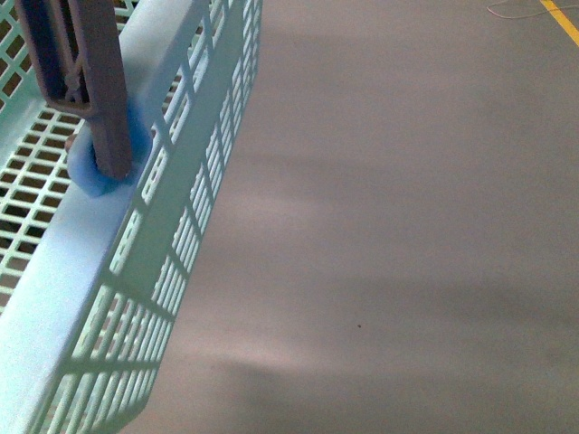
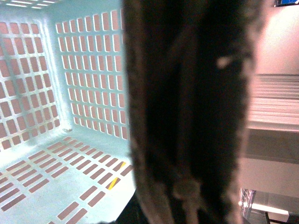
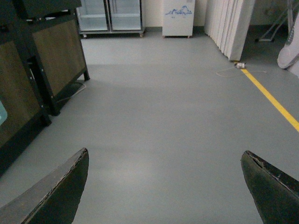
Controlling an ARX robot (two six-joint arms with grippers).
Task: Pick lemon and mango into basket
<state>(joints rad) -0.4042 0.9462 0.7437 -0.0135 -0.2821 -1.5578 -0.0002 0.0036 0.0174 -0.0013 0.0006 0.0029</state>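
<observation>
The right gripper (image 3: 164,156) has its jaws spread on nothing above bare floor (image 3: 163,93). How the left gripper's jaws stand cannot be told — a dark blurred shape (image 2: 187,116) blocks that wrist view inside the basket (image 1: 81,262). No lemon or mango shows anywhere — so fetching seems not yet begun, and the next move calls for finding fruit first.

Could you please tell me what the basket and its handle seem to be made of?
The basket looks like moulded plastic, pale aqua with a smooth, faintly glossy finish: its walls are an even grid of slots in one piece with the rim. The handle is probably plastic too, matte brownish-mauve, with moulded ribs and recesses, though the look leaves that open.
</observation>
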